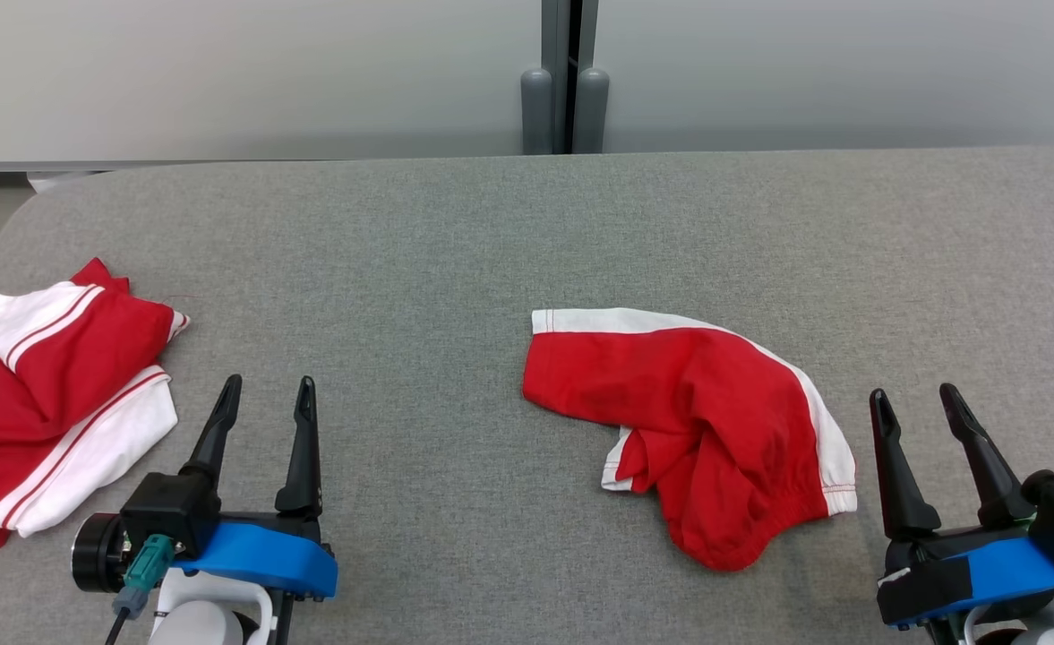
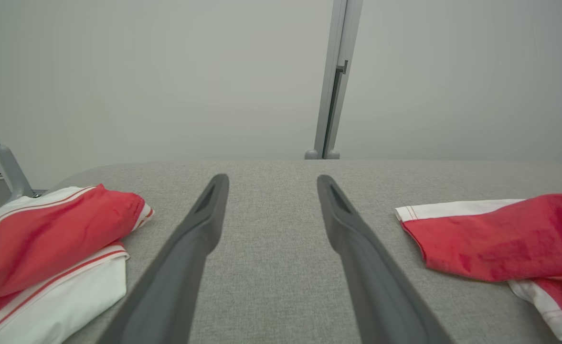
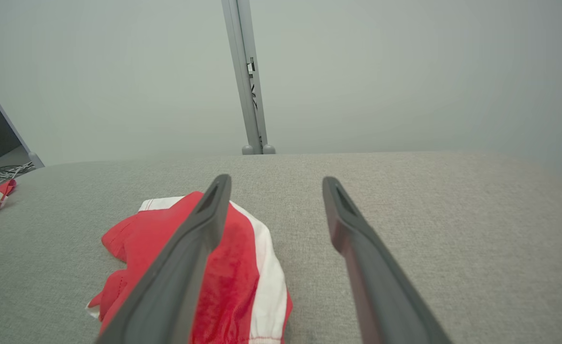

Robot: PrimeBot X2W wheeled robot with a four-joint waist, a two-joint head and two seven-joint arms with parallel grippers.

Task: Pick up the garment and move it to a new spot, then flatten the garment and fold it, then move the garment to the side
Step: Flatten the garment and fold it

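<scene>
Pickup not begun: my left gripper (image 1: 269, 382) and right gripper (image 1: 913, 392) stand spread, empty. Garment (image 1: 688, 421) lies just left of the right fingers (image 1: 892, 466); I'd reach there.

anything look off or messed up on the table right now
Only the red and white garment right of centre on the grey table: it lies crumpled, with its lower part bunched rather than flat. The pile of red and white clothes at the left edge is loosely stacked. Nothing looks torn or spilled.
</scene>
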